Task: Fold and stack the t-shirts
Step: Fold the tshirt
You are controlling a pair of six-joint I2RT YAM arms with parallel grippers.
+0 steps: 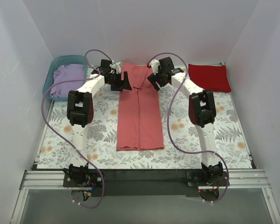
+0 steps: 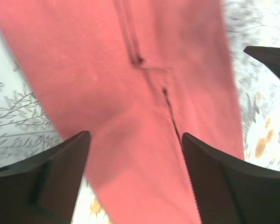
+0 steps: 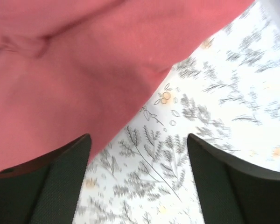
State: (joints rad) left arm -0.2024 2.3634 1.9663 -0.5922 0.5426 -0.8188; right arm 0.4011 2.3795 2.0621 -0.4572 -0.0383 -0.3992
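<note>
The salmon-pink t-shirt (image 1: pixel 140 109) lies in a long narrow strip down the middle of the floral cloth, both sides folded in to a centre seam. It fills the left wrist view (image 2: pixel 130 93) and the top left of the right wrist view (image 3: pixel 60 84). My left gripper (image 1: pixel 125 83) is open just above the shirt's far left edge. My right gripper (image 1: pixel 154 80) is open above its far right edge, over bare cloth. The deep red t-shirt (image 1: pixel 209 77) lies folded at the far right. The lavender t-shirt (image 1: pixel 67 79) lies crumpled in the tub.
A teal plastic tub (image 1: pixel 50 74) stands at the far left corner. The white floral-print cloth (image 1: pixel 200 144) covers the table. White walls close in on three sides. A black rail (image 1: pixel 144 176) runs along the near edge.
</note>
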